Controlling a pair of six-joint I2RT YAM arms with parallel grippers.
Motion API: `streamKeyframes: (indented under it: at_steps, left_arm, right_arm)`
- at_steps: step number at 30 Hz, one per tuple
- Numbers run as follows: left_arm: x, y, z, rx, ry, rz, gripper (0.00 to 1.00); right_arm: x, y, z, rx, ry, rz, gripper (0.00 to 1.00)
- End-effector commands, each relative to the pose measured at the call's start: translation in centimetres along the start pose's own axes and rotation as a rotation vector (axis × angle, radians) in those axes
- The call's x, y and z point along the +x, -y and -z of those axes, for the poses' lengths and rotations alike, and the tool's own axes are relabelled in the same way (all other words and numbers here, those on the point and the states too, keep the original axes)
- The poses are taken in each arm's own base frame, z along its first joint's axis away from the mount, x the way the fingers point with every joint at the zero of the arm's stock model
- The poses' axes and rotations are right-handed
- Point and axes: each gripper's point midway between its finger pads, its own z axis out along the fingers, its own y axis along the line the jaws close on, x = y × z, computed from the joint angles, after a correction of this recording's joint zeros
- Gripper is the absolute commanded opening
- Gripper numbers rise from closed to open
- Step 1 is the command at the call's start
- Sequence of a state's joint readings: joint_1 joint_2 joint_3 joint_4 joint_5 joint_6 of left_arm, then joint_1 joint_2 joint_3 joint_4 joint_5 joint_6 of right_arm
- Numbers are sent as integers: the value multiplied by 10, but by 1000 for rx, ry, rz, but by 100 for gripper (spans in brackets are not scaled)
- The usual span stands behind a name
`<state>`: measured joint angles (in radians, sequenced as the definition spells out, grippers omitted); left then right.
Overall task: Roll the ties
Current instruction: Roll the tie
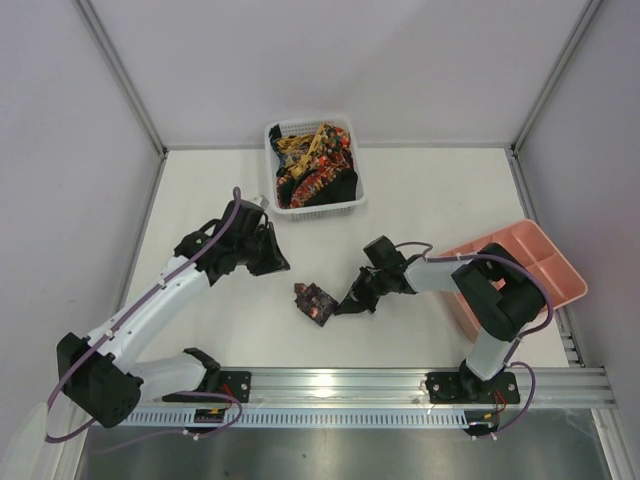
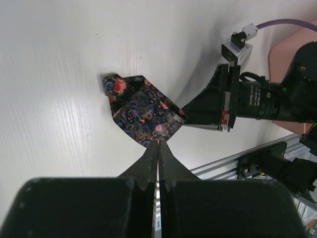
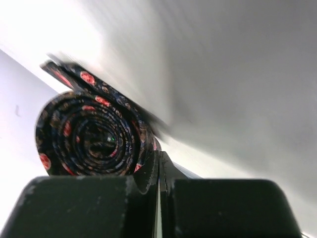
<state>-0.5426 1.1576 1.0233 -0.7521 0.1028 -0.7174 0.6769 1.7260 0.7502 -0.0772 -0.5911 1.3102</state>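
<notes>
A rolled tie (image 1: 315,302), dark with red and orange pattern, lies on the white table in front of the arms. It shows from above in the left wrist view (image 2: 141,110) and end-on as a tight spiral in the right wrist view (image 3: 89,136). My right gripper (image 1: 342,307) is shut, its tips (image 3: 159,154) low on the table against the roll's right side; it also shows in the left wrist view (image 2: 184,117). My left gripper (image 1: 282,267) is shut and empty (image 2: 158,145), hovering up-left of the roll. More ties (image 1: 315,165) lie heaped in the basket.
The white mesh basket (image 1: 352,208) stands at the back centre. A pink compartment tray (image 1: 545,262) sits at the right edge, beside the right arm's elbow. A metal rail (image 1: 380,382) runs along the near edge.
</notes>
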Motion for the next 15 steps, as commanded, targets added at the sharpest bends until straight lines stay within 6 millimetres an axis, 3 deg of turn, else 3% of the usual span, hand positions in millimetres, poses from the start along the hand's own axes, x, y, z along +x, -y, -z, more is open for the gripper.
streamKeyframes:
  at_steps: [1,5,7,9,15]
  left_arm:
    - [-5,7,15,37,25,10,0]
    - [1,6,12,47,4,8,1]
    - [7,7,4,65,-24,9,1]
    - [13,5,-3,66,-51,11,1]
    - [21,15,-28,124,-123,22,1]
  right_arm:
    - [-22,-10,-2,13,56,-66,1]
    - [-57,-30,2,19,108,-23,1]
    - [-72,-28,2,60,128,30,2]
    - [-82,-45,6,41,144,129,3]
    - [-97,-25,33,148,203,259,8]
